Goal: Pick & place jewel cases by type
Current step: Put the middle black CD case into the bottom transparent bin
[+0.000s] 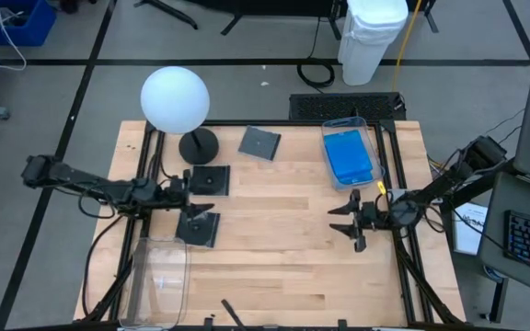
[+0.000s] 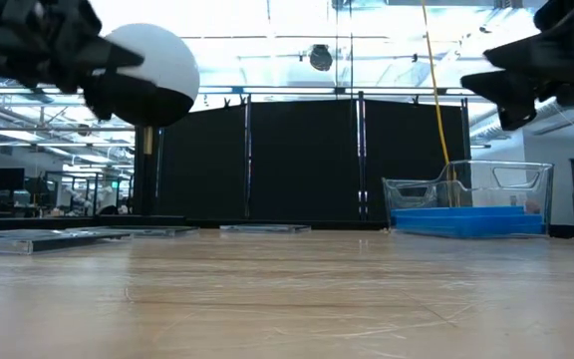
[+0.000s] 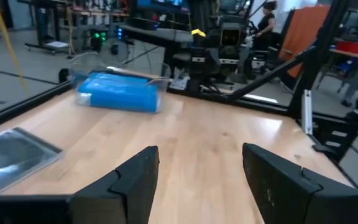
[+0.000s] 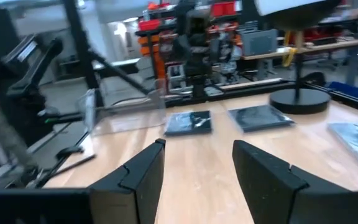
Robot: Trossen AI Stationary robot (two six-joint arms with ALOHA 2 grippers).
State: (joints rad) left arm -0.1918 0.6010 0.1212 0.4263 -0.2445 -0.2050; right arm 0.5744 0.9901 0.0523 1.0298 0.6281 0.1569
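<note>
Blue jewel cases (image 1: 349,156) are lying stacked in the clear bin (image 1: 372,138) by the bench's (image 1: 274,248) far right edge, apparently already sorted. Three dark jewel cases (image 1: 208,178) are waiting near the globe lamp (image 1: 175,97) at the far left. Both the left end effector (image 3: 197,180) and right end effector (image 4: 194,171) are hovering with fingers apart, empty.

Blue jewel cases (image 1: 349,156), dark jewel cases (image 1: 209,178)

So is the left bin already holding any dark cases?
No: in the high view the left bin looks empty, and the three dark cases lie on the table outside it.
</note>
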